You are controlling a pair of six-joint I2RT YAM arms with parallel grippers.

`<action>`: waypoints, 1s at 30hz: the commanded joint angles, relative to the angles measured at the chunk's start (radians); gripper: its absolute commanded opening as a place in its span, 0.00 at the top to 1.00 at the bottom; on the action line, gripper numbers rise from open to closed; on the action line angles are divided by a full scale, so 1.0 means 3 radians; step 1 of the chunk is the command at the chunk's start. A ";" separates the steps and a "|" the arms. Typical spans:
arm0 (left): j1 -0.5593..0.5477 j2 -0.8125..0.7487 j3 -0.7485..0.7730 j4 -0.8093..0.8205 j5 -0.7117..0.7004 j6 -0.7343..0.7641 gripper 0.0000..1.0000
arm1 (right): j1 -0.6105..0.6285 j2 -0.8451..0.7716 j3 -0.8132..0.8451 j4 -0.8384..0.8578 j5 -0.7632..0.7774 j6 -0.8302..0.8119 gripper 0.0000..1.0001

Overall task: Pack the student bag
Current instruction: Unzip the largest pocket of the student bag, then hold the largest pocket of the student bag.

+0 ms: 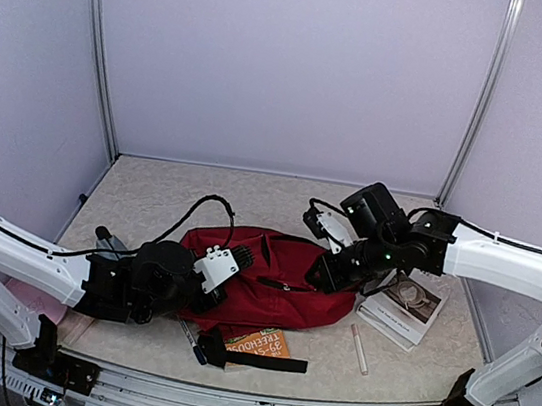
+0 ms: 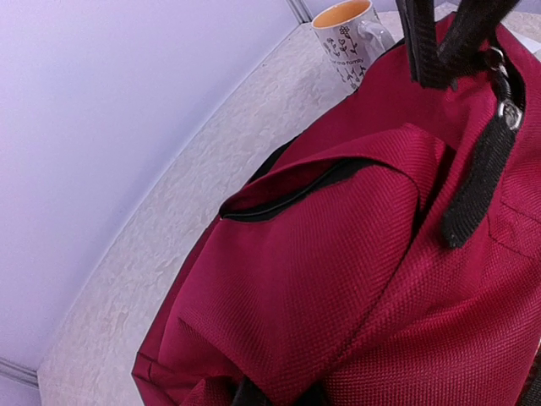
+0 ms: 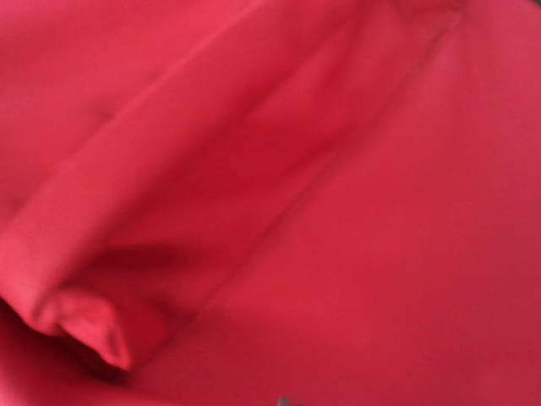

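The student bag [image 1: 275,282], dark red with black straps, lies on its side mid-table. My left gripper [image 1: 199,299] is at the bag's left end. In the left wrist view the bag's fabric [image 2: 338,279] fills much of the frame and bunches between the dark fingertips [image 2: 245,394] at the bottom edge, so the gripper looks shut on it. A black zipper opening [image 2: 287,196] gapes slightly. My right gripper [image 1: 329,275] presses against the bag's right end. Its wrist view shows only blurred red fabric [image 3: 321,211], and its fingers are hidden.
An orange book [image 1: 261,342] and a black strap [image 1: 254,360] stick out under the bag's near side. A black marker [image 1: 193,344] lies near left, a white pen [image 1: 360,349] near right. A white book [image 1: 406,305] lies at right. A mug [image 2: 348,38] stands to the right of the bag.
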 commanded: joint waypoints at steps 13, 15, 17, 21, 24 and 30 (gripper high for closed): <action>0.0122 -0.0662 -0.0440 0.0109 0.0626 -0.0458 1.00 | -0.0619 -0.0681 -0.0166 0.0785 0.0026 -0.0168 1.00; 0.0127 -0.0761 -0.0441 0.0041 0.1140 -0.0370 1.00 | -0.0619 -0.0591 -0.0045 0.0934 -0.0178 -0.0273 1.00; 0.0143 -0.0923 -0.0434 0.0038 0.1622 -0.0390 0.75 | -0.0614 -0.0509 0.0058 0.1124 -0.0381 -0.0347 1.00; 0.0342 -0.1301 -0.0369 0.0195 0.2333 -0.0625 0.37 | -0.0583 -0.0419 0.0215 0.1502 -0.0764 -0.0405 1.00; 0.0443 -0.1351 -0.0157 0.0136 0.2555 -0.0691 0.30 | -0.0520 -0.0327 0.0294 0.1675 -0.0952 -0.0430 1.00; 0.0840 -0.0638 0.0364 0.0195 0.2458 -0.1433 0.51 | -0.0416 -0.0255 0.0329 0.2090 -0.1254 -0.0376 1.00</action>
